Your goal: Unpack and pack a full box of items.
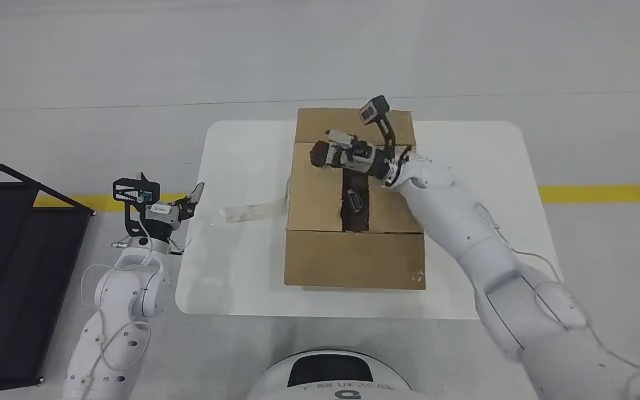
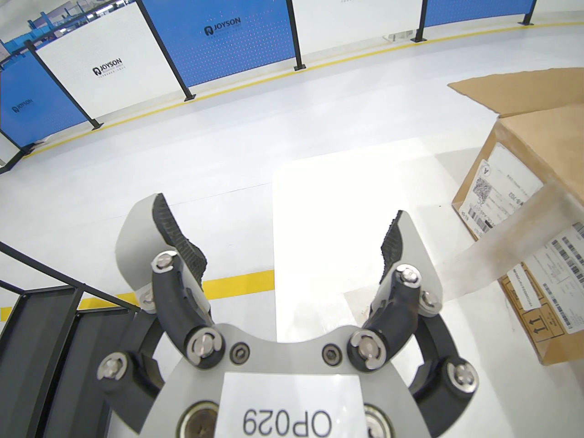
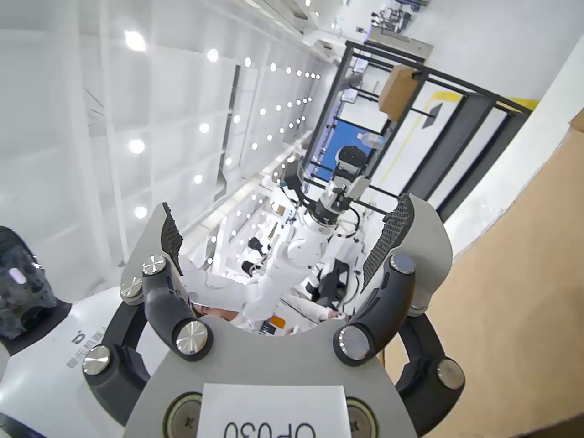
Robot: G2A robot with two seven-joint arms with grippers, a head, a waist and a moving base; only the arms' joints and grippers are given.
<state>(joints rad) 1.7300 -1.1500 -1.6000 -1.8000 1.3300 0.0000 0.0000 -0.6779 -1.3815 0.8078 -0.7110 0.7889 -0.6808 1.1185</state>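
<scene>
Box (image 1: 350,258) flaps parted; both jaws wide open, empty, the right over left flap, likely to fold it back

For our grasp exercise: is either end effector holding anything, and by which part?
Nothing is held. The left end effector and the right end effector, the latter over the cardboard box, are both open and empty.

matt cardboard box (image 1: 350,260); smooth glossy table (image 1: 240,160); clear plastic tape (image 2: 502,248)
</scene>
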